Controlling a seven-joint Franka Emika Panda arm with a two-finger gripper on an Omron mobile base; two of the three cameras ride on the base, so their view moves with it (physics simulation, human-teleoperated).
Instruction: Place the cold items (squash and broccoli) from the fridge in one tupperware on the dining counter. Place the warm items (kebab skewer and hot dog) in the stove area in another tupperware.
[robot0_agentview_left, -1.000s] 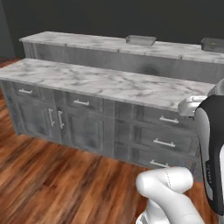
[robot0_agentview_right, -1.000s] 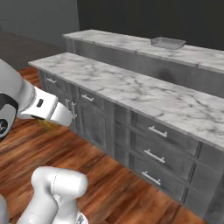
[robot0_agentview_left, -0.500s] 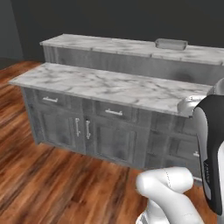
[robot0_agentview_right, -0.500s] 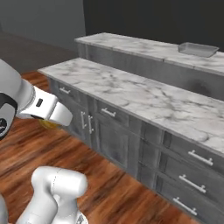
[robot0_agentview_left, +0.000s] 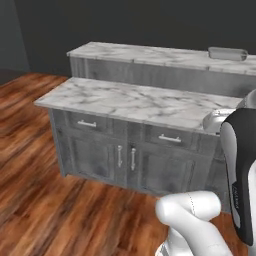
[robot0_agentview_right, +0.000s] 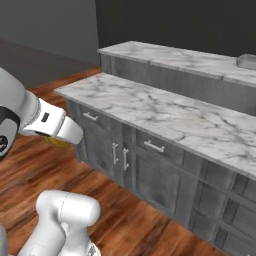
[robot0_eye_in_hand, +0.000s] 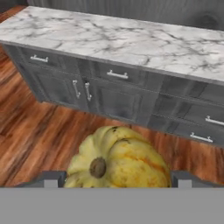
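1 yellow squash (robot0_eye_in_hand: 117, 158) sits between the 2 wide-spread fingers (robot0_eye_in_hand: 50, 179) of the gripper (robot0_eye_in_hand: 114, 180), held above the wood floor (robot0_agentview_left: 55, 200), stem end facing the hand camera, long axis running away from it. Beyond: 1 marble counter (robot0_agentview_left: 135, 102) with 2 cabinet doors (robot0_eye_in_hand: 65, 89), then 1 grey tupperware (robot0_agentview_left: 227, 53) on the raised dining counter (robot0_agentview_left: 150, 54).

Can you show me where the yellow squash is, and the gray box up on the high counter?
squash (robot0_eye_in_hand: 118, 159): hand view, on its ribbed yellow skin, right of the stem.
gray box (robot0_agentview_left: 227, 53): left base view, on its side wall.
high counter (robot0_agentview_left: 145, 52): left base view, on its bare marble top.
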